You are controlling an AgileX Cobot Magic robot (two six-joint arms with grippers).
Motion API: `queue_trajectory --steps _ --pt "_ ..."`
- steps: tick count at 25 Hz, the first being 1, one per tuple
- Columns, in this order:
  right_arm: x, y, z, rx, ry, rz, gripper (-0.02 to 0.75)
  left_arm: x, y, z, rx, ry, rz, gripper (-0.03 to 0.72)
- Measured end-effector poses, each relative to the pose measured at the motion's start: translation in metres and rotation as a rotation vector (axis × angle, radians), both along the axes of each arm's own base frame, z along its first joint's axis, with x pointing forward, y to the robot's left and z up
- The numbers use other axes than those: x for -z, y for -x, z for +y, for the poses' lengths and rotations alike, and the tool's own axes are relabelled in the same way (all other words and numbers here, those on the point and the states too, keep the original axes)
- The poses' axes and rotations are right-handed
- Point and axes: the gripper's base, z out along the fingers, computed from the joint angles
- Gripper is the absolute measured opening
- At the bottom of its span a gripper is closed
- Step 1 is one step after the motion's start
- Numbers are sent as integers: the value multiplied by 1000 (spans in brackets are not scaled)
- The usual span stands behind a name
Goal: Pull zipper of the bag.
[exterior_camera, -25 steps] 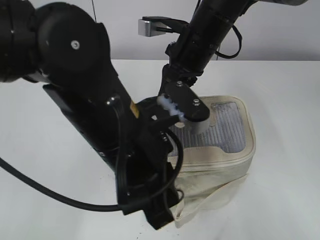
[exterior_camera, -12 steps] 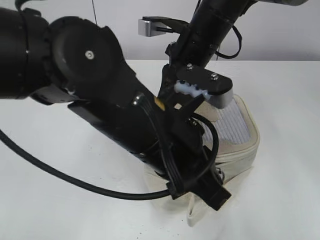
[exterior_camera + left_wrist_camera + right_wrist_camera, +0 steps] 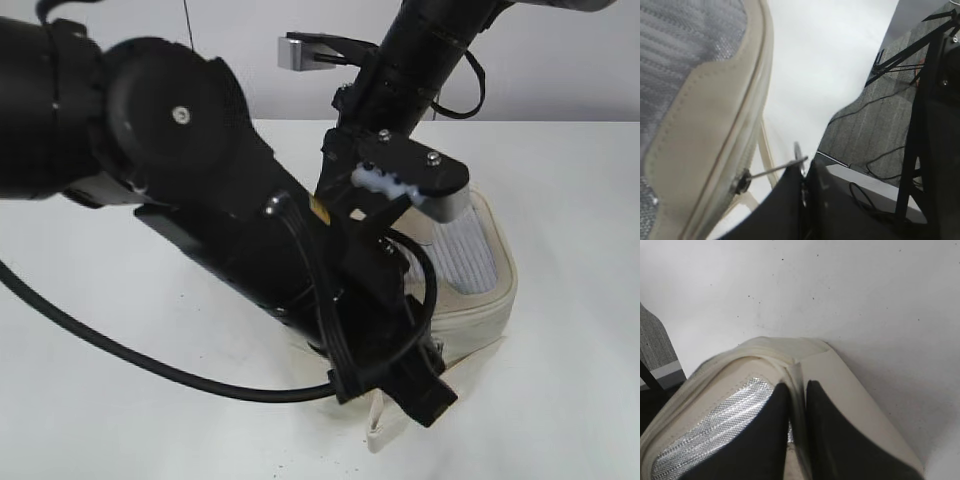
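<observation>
The cream-white bag (image 3: 478,285) lies on the white table, its grey mesh top (image 3: 462,245) facing up. In the left wrist view the bag (image 3: 715,110) fills the left side, and a silver zipper slider (image 3: 743,181) sits on its edge. My left gripper (image 3: 804,167) is shut on the slider's ring pull (image 3: 798,151), with the pull drawn out taut. My right gripper (image 3: 796,388) is shut on the bag's cream top rim (image 3: 790,357), beside the mesh (image 3: 715,430). In the exterior view the left gripper (image 3: 415,385) (image 3: 405,190) is at the bag's front corner and the right gripper is over its top.
The left arm (image 3: 230,230) lies across the middle of the exterior view and hides the bag's left half. A loose cream strap (image 3: 385,425) hangs at the front. The table's edge (image 3: 840,162) is near the left gripper, with floor cables and a black stand (image 3: 920,125) beyond.
My left arm swung right along the bag's front with the ring pull. The bag shifted and bunched toward the right. Little has moved in the last half second.
</observation>
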Motion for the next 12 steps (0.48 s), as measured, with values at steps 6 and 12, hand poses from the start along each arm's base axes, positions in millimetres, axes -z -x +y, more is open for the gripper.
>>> queue_trajectory --steps 6,12 --pt "-5 -1 -2 75 19 12 321 -37 5 14 8 74 -62 294" --pt "-35 1 -14 118 3 -49 401 -64 -12 40 -96 133 -95 423"
